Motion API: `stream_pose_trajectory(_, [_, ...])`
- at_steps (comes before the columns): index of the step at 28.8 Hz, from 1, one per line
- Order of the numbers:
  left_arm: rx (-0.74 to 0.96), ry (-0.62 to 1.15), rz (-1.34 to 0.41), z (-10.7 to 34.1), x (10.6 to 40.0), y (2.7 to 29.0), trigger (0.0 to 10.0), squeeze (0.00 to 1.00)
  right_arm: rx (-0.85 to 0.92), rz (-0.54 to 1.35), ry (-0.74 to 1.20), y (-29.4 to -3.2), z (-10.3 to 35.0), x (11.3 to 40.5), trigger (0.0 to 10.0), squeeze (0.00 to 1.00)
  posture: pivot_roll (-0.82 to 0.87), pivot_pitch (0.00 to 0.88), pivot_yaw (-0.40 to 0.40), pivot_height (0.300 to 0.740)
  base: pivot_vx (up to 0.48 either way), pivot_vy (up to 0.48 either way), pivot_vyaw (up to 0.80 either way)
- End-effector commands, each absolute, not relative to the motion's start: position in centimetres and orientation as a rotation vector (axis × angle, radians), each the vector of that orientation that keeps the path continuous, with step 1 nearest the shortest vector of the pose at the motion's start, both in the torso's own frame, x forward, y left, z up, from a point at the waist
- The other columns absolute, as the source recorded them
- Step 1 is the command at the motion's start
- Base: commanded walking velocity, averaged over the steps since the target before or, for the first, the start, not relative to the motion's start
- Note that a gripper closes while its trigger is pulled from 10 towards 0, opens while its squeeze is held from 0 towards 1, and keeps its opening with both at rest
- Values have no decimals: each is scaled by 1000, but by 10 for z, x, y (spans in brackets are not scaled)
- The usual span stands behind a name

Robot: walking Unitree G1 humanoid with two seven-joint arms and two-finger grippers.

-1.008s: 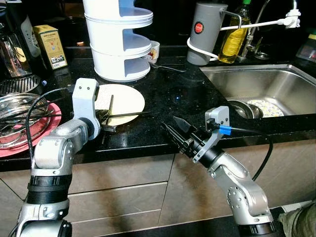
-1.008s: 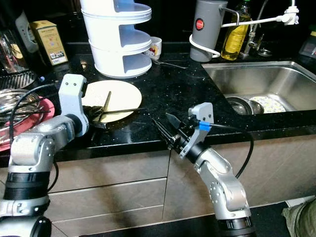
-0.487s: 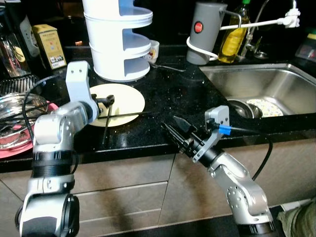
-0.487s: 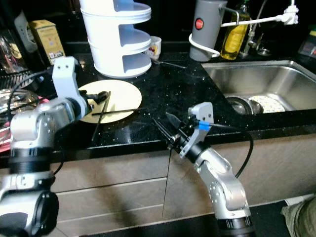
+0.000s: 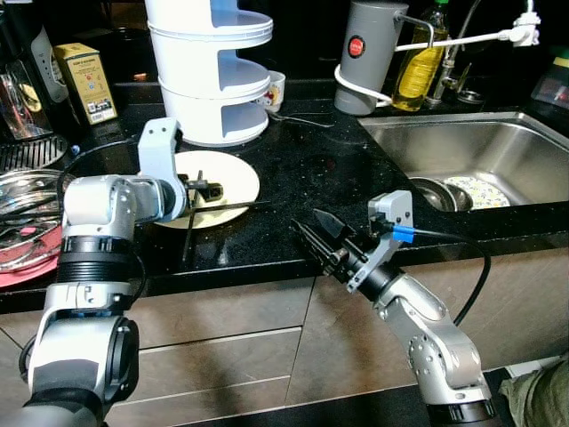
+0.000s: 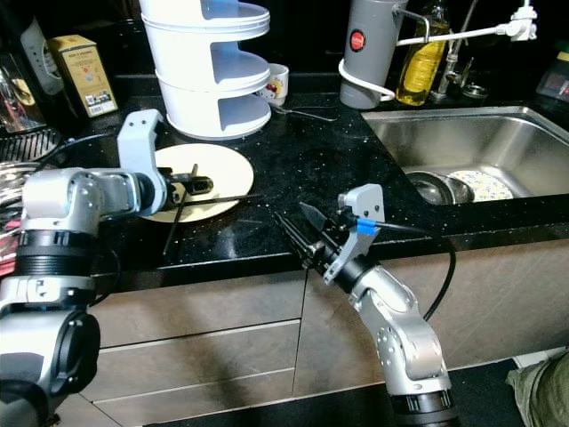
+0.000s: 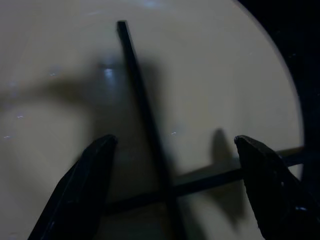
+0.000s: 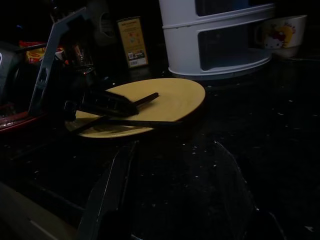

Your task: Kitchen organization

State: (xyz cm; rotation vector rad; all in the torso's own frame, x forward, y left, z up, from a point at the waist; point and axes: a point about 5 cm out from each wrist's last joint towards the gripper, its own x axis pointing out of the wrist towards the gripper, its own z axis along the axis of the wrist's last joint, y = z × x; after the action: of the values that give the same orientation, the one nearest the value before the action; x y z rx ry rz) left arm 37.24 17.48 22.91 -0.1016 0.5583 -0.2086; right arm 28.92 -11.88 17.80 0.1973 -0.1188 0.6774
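On the black counter (image 5: pixel 311 169), just in front of a white tiered rack (image 5: pixel 213 80), sits a pale yellow plate (image 5: pixel 233 178) with two thin black chopsticks (image 5: pixel 227 207) crossed on it. My left gripper (image 5: pixel 203 185) hovers over the plate, fingers (image 7: pixel 90 185) spread either side of one stick. They look light, stiff and slippery; I'd pinch mid-length. My right gripper (image 5: pixel 313 236) waits at the counter edge, fingers apart, holding nothing.

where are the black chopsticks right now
The chopsticks lie crossed on the cream plate at the counter's left, before the white tiered rack, with the open left gripper right above them.
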Motion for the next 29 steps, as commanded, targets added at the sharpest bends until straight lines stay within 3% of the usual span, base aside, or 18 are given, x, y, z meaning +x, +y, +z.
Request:
stream_pose_trajectory(1, [-55, 572, -190, 225, 372, 180, 10000, 0, 194, 671, -124, -118, 178, 290, 10000, 0, -88, 0, -23, 740, 0, 0, 0])
stream_pose_trajectory(6, [3, 587, -167, 223, 373, 184, 10000, 0, 191, 667, -124, -119, 178, 290, 10000, 0, -90, 0, -23, 740, 0, 0, 0])
stream_pose_trajectory(7, [11, 585, -165, 223, 373, 185, 4980, 0, 189, 665, -125, -119, 177, 290, 10000, 0, -89, 0, -23, 740, 0, 0, 0])
stream_pose_trajectory(8, [11, 585, -165, 223, 373, 185, 4980, 0, 189, 665, -125, -119, 177, 290, 10000, 0, -89, 0, -23, 740, 0, 0, 0])
stream_pose_trajectory(9, [17, 587, -168, 223, 373, 185, 3804, 0, 188, 665, -125, -119, 177, 290, 10000, 0, -90, 0, -23, 740, 0, 0, 0])
stream_pose_trajectory(10, [21, 587, -169, 222, 374, 185, 353, 0, 187, 664, -124, -119, 177, 290, 10000, 0, -90, 0, -23, 740, 0, 0, 0])
stream_pose_trajectory(11, [25, 588, -170, 222, 374, 186, 0, 0, 185, 663, -124, -119, 177, 290, 10000, 0, -90, 0, -23, 740, 0, 0, 0])
stream_pose_trajectory(29, [36, 596, -197, 219, 373, 183, 0, 0, 178, 651, -129, -120, 179, 291, 10000, 0, -94, 0, -22, 740, 0, 0, 0])
